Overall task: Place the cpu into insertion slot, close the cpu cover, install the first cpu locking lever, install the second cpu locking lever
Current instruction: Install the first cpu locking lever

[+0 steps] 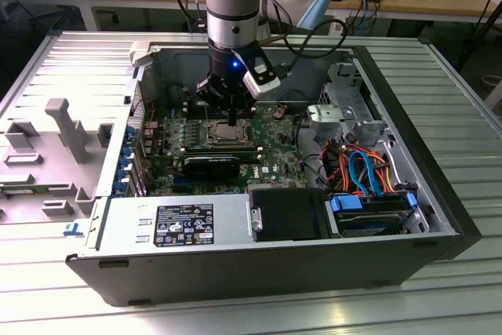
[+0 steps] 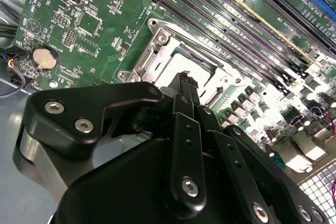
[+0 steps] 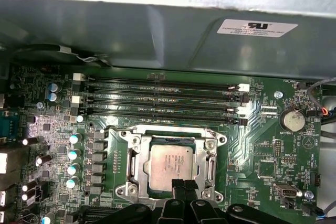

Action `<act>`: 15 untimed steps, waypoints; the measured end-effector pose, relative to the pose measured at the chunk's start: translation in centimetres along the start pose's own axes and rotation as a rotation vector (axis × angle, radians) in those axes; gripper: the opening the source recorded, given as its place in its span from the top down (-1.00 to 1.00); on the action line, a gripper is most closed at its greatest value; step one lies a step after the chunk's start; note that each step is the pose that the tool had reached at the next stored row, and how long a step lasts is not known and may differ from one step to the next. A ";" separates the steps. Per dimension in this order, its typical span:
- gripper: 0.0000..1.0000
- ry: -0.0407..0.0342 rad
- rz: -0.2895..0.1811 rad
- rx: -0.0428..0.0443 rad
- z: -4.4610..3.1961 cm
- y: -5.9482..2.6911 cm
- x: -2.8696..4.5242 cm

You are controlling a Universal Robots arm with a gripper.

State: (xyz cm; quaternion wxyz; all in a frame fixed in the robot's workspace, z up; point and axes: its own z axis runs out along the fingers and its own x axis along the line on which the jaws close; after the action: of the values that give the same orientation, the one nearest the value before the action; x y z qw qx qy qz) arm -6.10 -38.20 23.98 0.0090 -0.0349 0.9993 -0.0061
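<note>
The cpu, a flat square chip with a dull silver top, lies in the insertion slot on the green board. The cpu cover, a thin silver frame, lies flat around it, and the chip shows through its window. My gripper is at the slot's edge with its two black fingers pressed together, shut. In the second wrist view the gripper has its tips just over the slot's silver rim. In the exterior view the gripper hangs straight down over the cpu inside the open computer case.
Long black memory slots run beside the socket, with the grey case wall behind them. A coin battery and a row of capacitors flank the socket. A black shroud, power supply and coloured cables crowd the case.
</note>
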 end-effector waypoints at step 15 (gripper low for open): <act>0.79 -0.0002 -0.020 -0.0003 0.00 0.00 0.00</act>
State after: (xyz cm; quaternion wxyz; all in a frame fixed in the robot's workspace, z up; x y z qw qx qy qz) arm -6.10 -38.20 23.98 0.0091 -0.0447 0.9989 -0.0060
